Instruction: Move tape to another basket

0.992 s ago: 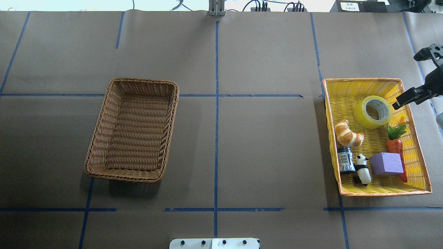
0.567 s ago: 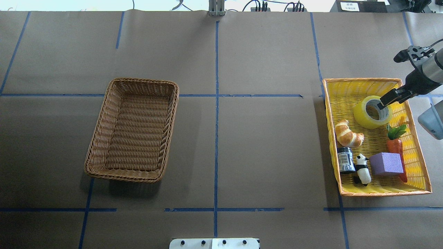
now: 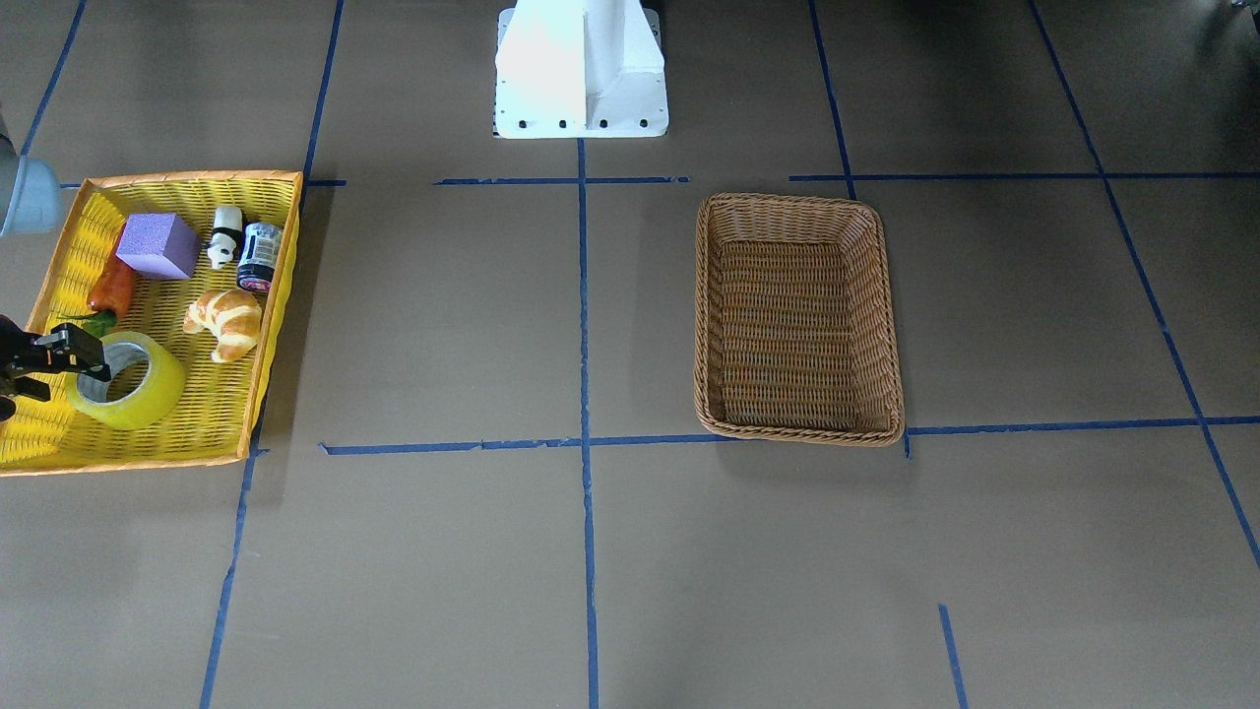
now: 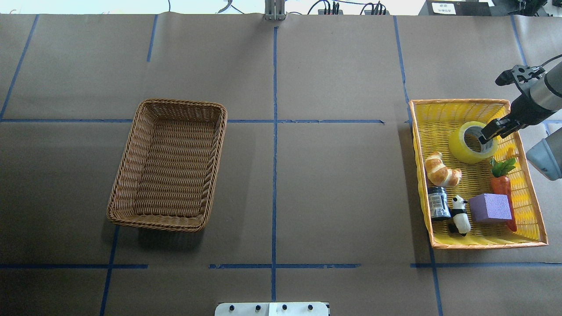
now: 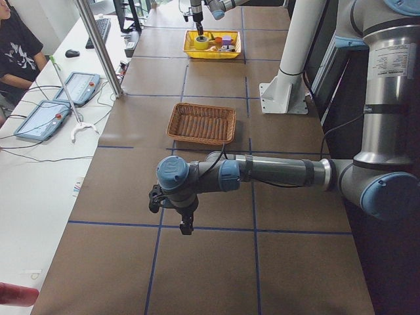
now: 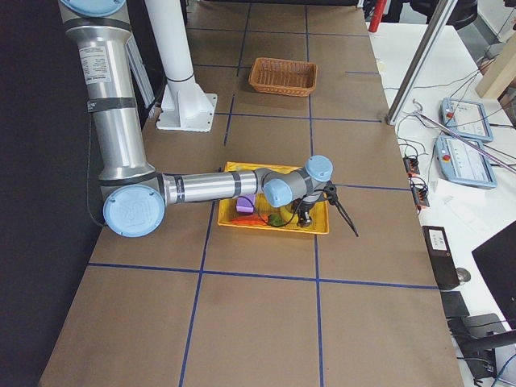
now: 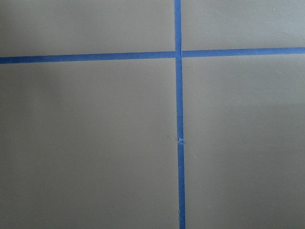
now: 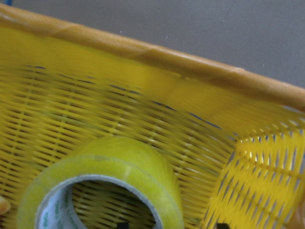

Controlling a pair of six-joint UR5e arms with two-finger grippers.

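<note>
right pincer [image 4: 486,136] spread wide, straddling the wall of the tape [image 4: 461,149] — one finger inside its core. basket [image 4: 169,164] well apart on its left. left pincer [image 5: 186,226] — state can't be told.

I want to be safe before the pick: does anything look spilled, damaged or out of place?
Nothing stands out. The tape lies flat in the yellow tray, with the right claw open over its rim. The basket sits slightly askew to the blue lines, but intact.
</note>
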